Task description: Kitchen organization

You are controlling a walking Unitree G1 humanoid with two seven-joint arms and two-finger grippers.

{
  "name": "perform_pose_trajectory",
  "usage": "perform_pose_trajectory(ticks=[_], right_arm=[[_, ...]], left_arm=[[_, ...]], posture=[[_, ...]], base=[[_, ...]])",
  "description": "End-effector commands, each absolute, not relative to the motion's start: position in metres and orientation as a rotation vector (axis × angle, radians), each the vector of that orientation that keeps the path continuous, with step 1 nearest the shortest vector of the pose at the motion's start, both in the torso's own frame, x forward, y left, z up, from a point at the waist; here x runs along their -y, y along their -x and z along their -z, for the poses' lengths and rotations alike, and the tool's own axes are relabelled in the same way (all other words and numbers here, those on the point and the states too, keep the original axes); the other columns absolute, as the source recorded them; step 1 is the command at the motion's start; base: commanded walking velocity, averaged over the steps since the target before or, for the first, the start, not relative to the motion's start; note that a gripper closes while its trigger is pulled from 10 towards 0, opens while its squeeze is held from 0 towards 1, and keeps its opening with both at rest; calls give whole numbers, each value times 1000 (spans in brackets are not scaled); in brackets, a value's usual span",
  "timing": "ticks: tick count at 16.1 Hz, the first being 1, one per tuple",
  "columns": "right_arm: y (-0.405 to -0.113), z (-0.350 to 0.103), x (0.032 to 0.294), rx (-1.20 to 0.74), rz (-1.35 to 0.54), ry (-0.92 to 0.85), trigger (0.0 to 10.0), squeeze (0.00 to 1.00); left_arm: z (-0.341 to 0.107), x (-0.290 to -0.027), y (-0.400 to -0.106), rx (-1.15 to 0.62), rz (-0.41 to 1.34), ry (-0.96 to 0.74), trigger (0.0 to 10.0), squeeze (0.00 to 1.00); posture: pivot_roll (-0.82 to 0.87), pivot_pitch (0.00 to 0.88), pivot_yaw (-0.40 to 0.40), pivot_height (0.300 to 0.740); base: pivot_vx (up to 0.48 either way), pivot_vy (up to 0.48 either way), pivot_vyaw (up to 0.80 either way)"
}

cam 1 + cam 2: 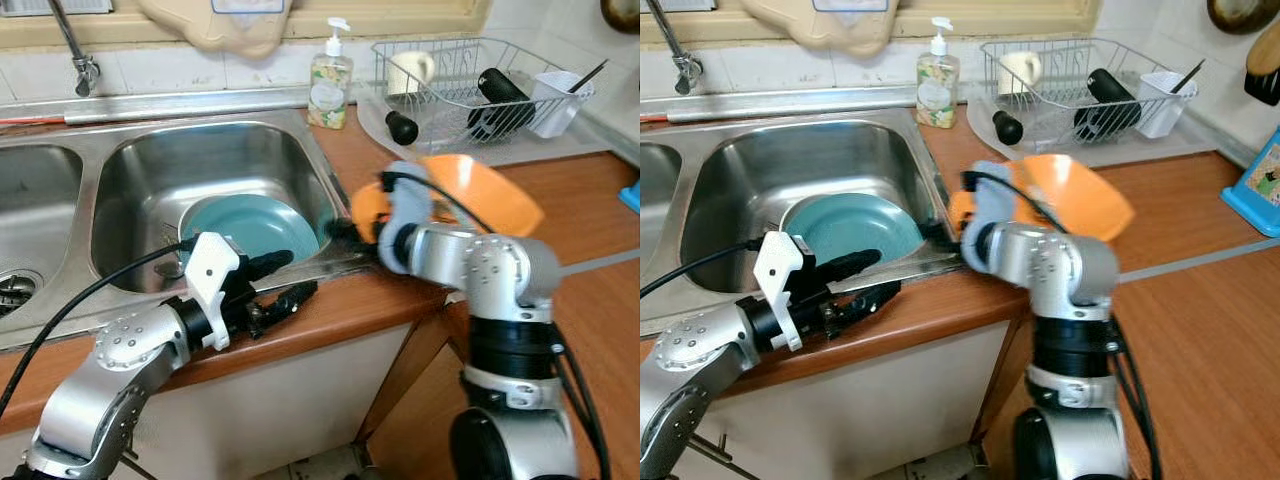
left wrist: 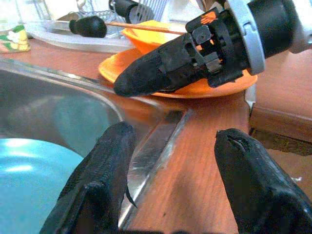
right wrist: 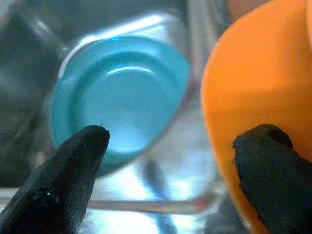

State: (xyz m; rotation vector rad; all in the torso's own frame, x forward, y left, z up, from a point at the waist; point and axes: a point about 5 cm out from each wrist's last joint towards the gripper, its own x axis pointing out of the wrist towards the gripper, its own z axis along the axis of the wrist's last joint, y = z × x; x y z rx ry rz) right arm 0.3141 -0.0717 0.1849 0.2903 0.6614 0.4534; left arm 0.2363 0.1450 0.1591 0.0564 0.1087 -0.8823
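Fingers of the left gripper [image 1: 285,283] are held apart, nothing between them, over the front rim of the stainless steel sink basin [image 1: 140,190]. Right gripper [image 3: 165,170] fingers are also spread, empty, at the basin's right rim, next to the flat orange plastic plate [image 2: 146,73].

A round teal plate [image 1: 250,228] is seen leaning in the basin's front right corner, glossy, tilted against the wall. An orange plastic bowl [image 1: 490,190] is seen on the orange plate, on the brown wooden countertop [image 1: 580,200] just right of the basin; whether the bowl sits level cannot be told behind the right arm. In the wire dish rack [image 1: 460,60] at the back right of the countertop are held a white mug [image 1: 410,70], a black bottle-like item [image 1: 500,90] and a white cup with a utensil [image 1: 560,95]. A pump soap bottle [image 1: 330,80] stands at the basin's back right corner. Bare countertop is left open toward the right edge. A chrome tap [image 1: 75,50] is fixed at the back left.
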Motion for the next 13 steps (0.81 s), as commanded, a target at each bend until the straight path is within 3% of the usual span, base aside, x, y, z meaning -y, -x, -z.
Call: perform_pose_trajectory(ticks=[1, 4, 7, 10, 13], right_arm=[[-307, -175, 63, -723, -510, -296, 10000, 0], [-305, -190, 55, -613, -616, -245, 10000, 0], [-303, -217, 68, -440, -672, -161, 10000, 0], [-315, -251, 106, -285, -552, -40, 10000, 0], [-326, -255, 147, -302, -352, 145, 10000, 0]], left_arm=[[-163, -146, -236, -92, 879, -68, 10000, 0], [-165, -148, -241, -79, 848, -72, 10000, 0], [-164, -145, -243, -75, 852, -67, 10000, 0], [-166, -140, -246, -66, 867, -60, 10000, 0], [-167, -135, -248, -63, 885, -82, 10000, 0]], posture=[[-97, 0, -47, 740], [-102, 0, -46, 740], [-122, 0, -27, 740], [-139, 0, -10, 740], [-149, 0, 1, 740]], base=[[0, 0, 0], [0, 0, 0], [0, 0, 0], [0, 0, 0], [0, 0, 0]])
